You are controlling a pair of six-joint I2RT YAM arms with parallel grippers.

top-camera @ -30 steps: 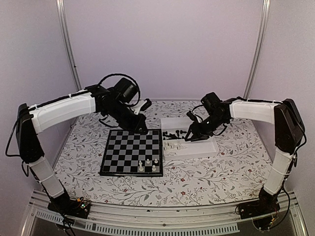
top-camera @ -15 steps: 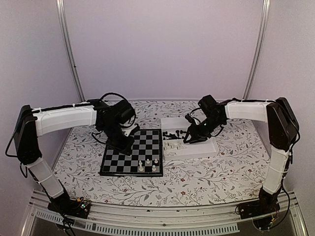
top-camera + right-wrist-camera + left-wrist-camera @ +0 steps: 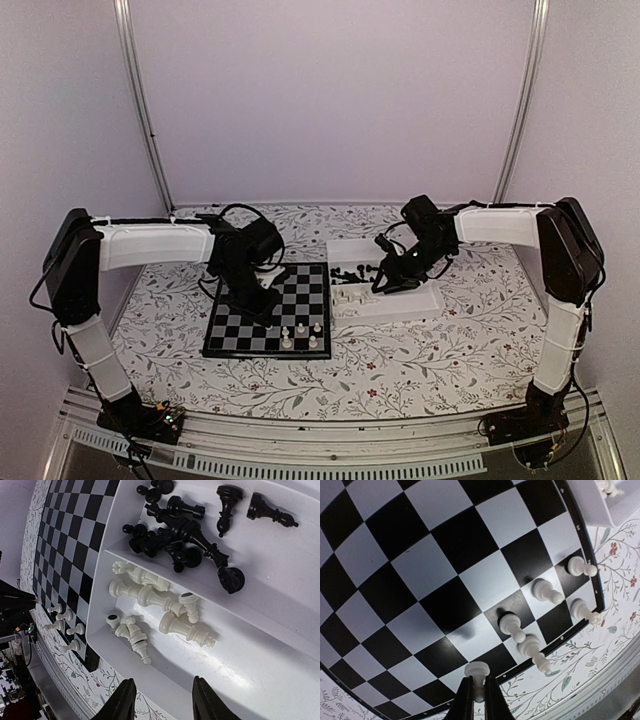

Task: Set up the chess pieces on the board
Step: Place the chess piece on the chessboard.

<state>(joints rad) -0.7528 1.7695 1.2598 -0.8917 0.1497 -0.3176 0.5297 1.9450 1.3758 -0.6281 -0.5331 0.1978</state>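
Chessmen (image 3: 542,589) cluster at the board (image 3: 445,570) corner beside left tool (image 3: 478,694) pinching a white piece (image 3: 476,670); right tool (image 3: 164,694) gapes empty over tray (image 3: 280,645).

Right of centre I see a white two-compartment tray (image 3: 416,299) lying on the floral tablecloth (image 3: 455,348), with pale walls (image 3: 330,100) beyond.

my left gripper (image 3: 478,696): pinched on a white pawn (image 3: 476,671) | my right gripper (image 3: 164,695): jaws apart, pointing down
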